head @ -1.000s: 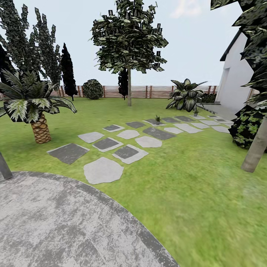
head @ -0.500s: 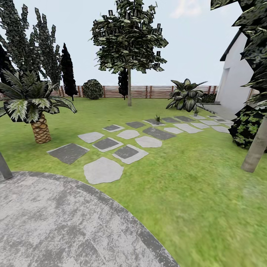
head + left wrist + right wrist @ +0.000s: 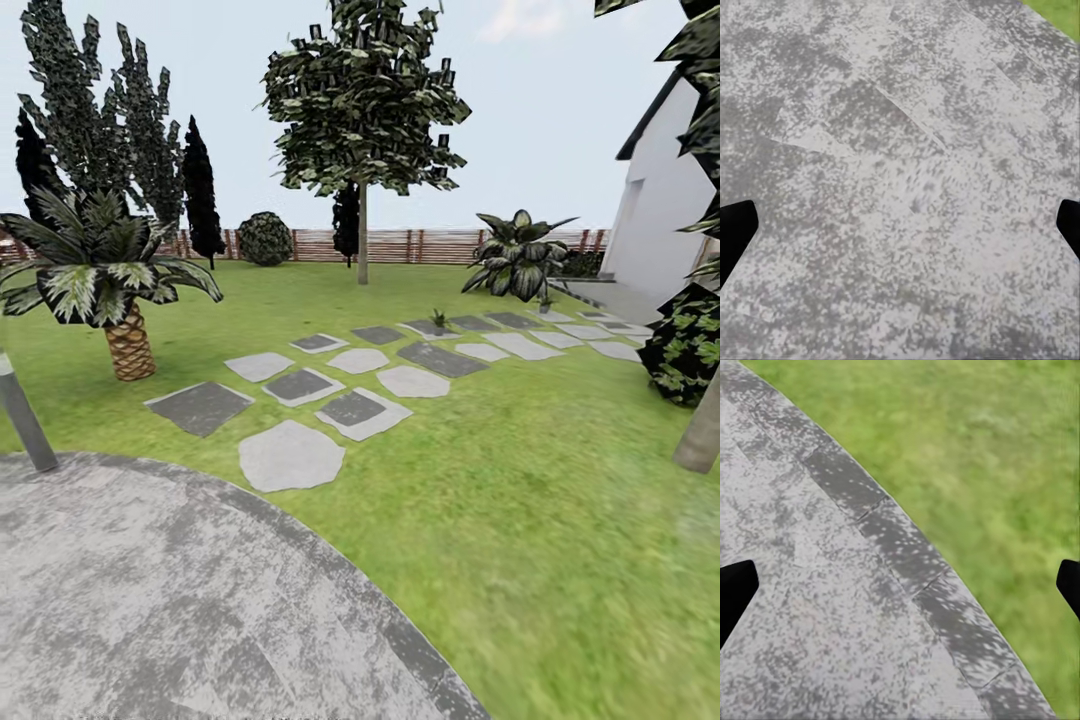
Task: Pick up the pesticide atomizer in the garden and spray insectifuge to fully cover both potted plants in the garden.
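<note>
— Where does the unit stand?

— On a round grey paved pad (image 3: 150,600) at the edge of the garden lawn (image 3: 520,520). A trail of stepping stones (image 3: 350,412) runs from the pad off to the right, toward the white house.

— Gripper status?

— Left gripper (image 3: 900,225): fingertips (image 3: 735,232) at opposite edges of the left wrist view, spread wide, nothing between them, mottled paving below. Right gripper (image 3: 900,585): same condition, spread and empty, hanging over the kerb where the paving meets the grass. (My guess is that both are kept open and pointed down as a travel posture, since nothing is within reach.)

— Atomizer located?

— No. I cannot pick it out anywhere.

— The potted plants?

— One small green tuft (image 3: 438,318) sits among the far stepping stones, and another small tuft (image 3: 545,301) stands just below the big striped-leaf shrub (image 3: 517,256). These are probably the potted plants, but at this range I cannot make out pots.

— Obstacles on the route?

— A short palm (image 3: 105,275) left of the stones, a grey post (image 3: 25,415) at the pad's left edge, a dark bush (image 3: 690,345) and a slanted trunk (image 3: 703,430) on the right. The stone trail between them looks like the open corridor.

— Progress estimate?

— Early. Nothing is grasped and nothing sprayed; the approach comes first.
</note>
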`<state>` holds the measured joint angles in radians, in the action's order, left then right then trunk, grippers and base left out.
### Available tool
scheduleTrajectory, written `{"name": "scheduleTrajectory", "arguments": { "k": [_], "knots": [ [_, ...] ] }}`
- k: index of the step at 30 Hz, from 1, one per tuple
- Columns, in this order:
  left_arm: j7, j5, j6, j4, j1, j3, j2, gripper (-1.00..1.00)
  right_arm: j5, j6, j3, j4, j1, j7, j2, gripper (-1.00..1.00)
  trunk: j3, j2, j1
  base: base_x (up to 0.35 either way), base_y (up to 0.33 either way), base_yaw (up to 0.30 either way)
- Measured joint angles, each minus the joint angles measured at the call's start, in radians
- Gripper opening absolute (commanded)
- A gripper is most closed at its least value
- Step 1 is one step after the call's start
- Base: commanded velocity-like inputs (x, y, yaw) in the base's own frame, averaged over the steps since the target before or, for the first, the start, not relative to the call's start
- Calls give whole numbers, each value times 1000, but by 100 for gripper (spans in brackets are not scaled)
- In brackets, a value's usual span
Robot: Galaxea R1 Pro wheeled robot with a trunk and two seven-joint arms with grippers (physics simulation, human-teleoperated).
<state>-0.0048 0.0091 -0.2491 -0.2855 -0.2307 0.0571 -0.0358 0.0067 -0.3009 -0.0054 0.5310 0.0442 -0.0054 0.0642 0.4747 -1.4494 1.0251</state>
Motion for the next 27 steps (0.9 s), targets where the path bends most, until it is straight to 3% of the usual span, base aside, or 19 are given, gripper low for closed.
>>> {"name": "scheduleTrajectory", "arguments": {
  "k": [9,16,27],
  "knots": [
    [-6,2,-6,-1,1,8,-4,100,0,-2,1,-2,0,-7,3,100,6,0,0,0,0,269],
    [-8,20,-10,0,2,95,-6,100,0,-57,5,-7,0,-128,2,100,10,0,0,0,0,274],
    [-9,13,-10,1,2,96,-3,100,2,-71,9,-48,0,-143,0,100,16,0,0,0,0,274]
  ]
}}
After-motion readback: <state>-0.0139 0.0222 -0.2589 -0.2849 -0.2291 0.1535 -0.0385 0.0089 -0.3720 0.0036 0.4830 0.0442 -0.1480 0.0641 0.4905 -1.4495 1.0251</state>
